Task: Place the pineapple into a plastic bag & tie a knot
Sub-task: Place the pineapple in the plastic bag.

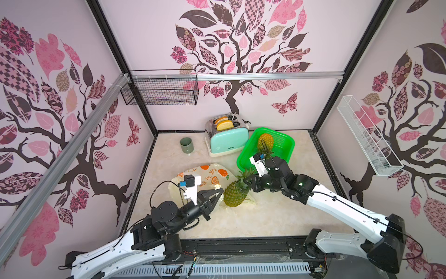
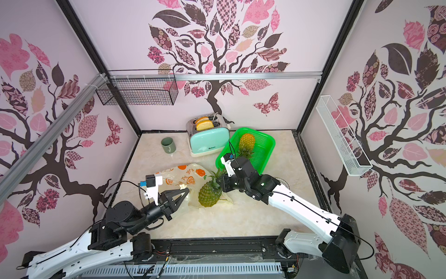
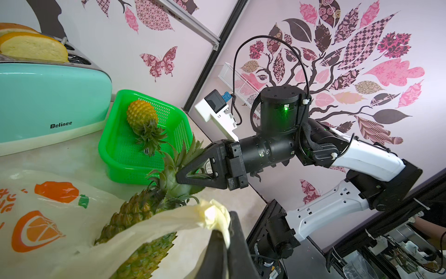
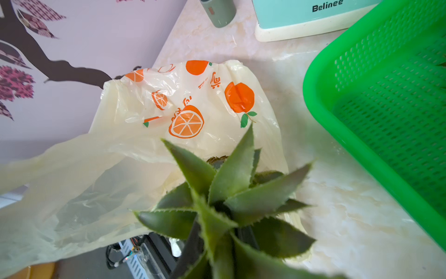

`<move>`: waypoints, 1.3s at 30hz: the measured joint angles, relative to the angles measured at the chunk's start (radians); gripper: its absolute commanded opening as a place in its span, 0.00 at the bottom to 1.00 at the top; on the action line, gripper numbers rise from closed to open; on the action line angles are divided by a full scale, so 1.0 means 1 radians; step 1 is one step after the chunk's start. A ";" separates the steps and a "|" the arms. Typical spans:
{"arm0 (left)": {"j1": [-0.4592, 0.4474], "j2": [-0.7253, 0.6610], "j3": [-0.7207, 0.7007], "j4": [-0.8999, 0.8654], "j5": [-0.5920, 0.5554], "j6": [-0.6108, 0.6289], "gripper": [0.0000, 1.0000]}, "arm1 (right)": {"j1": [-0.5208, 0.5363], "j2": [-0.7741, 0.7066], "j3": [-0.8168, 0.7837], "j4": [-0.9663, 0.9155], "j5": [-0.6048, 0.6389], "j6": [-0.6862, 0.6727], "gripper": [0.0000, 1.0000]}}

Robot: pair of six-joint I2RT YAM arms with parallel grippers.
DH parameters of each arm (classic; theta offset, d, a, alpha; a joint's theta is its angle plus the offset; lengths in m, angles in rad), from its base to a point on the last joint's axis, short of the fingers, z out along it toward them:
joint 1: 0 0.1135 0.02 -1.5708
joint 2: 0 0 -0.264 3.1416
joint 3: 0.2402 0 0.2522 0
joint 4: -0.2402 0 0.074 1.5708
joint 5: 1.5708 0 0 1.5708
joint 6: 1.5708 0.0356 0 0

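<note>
Two grips confirmed, left jaws pinched shut on plastic bag (image 1: 207,175) rim (raised over the fruit), right jaws clamped on pineapple (image 1: 235,194) crown, base at bag mouth.

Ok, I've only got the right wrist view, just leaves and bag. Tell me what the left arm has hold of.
Observer: The left gripper has its jaws shut on a bunched bit of the bag edge, held up off the table.
Operator: Now give me the right grip.
Observer: The right gripper has its jaws closed on the crown of the pineapple. The held bag edge drapes across the fruit's body, and the crown is outside.
Operator: Check the basket.
Observer: A second pineapple lies in the basket.
</note>
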 measured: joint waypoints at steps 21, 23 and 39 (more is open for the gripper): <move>0.024 0.039 -0.078 0.185 0.007 -0.019 0.00 | 0.142 0.076 -0.101 0.362 -0.014 0.368 0.00; 0.024 0.024 -0.095 0.199 0.003 -0.021 0.00 | 0.143 0.081 -0.138 0.352 -0.030 0.371 0.00; 0.033 0.111 -0.058 0.249 0.055 0.030 0.00 | 0.182 0.243 -0.114 0.472 -0.032 0.449 0.00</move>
